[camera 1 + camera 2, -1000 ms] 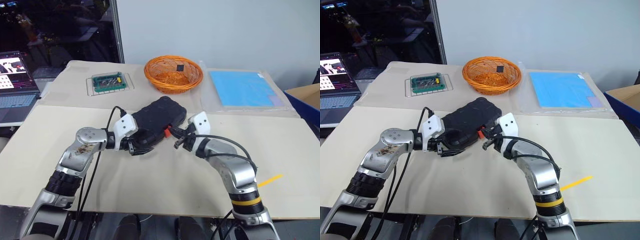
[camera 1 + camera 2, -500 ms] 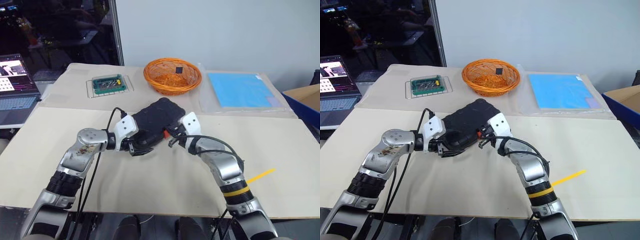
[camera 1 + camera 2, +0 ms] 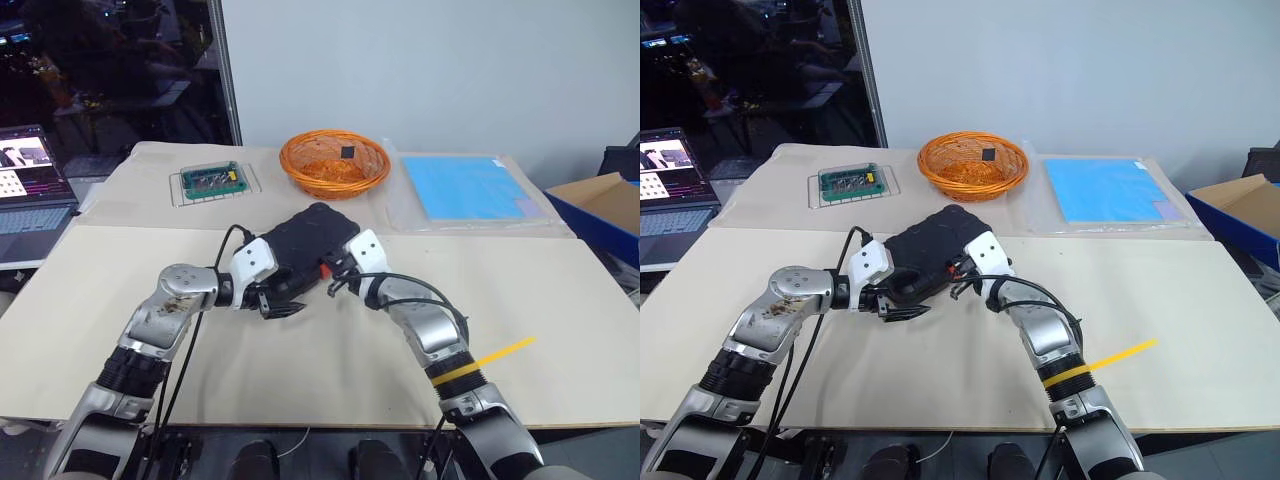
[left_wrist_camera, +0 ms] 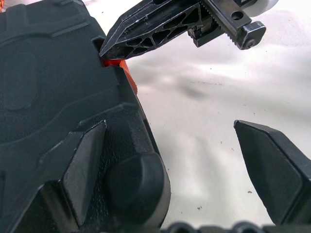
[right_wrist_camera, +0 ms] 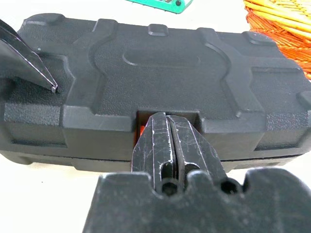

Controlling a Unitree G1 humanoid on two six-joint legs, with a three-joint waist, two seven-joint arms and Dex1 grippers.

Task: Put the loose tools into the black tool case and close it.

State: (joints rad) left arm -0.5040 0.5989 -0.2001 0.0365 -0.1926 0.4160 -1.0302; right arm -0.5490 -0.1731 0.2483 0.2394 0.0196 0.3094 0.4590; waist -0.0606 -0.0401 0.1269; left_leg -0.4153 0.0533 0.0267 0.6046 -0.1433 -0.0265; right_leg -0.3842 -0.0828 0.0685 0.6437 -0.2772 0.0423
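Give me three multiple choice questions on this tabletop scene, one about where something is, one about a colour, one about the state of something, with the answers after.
1. Where is the wicker basket?
A. Beyond the tool case, at the table's far side
B. Under the right arm
C. On the laptop

2. What colour is the latch on the tool case?
A. Blue
B. Orange
C. White

3. How do the fingers of the right gripper stand?
A. Wide apart
B. Shut together, tips at the latch
C. Clamped on a screwdriver

Answers:
1 A, the head views show it behind the case.
2 B, the left wrist view shows orange at the case's edge.
3 B, the right wrist view shows the fingers pressed together at the latch notch.
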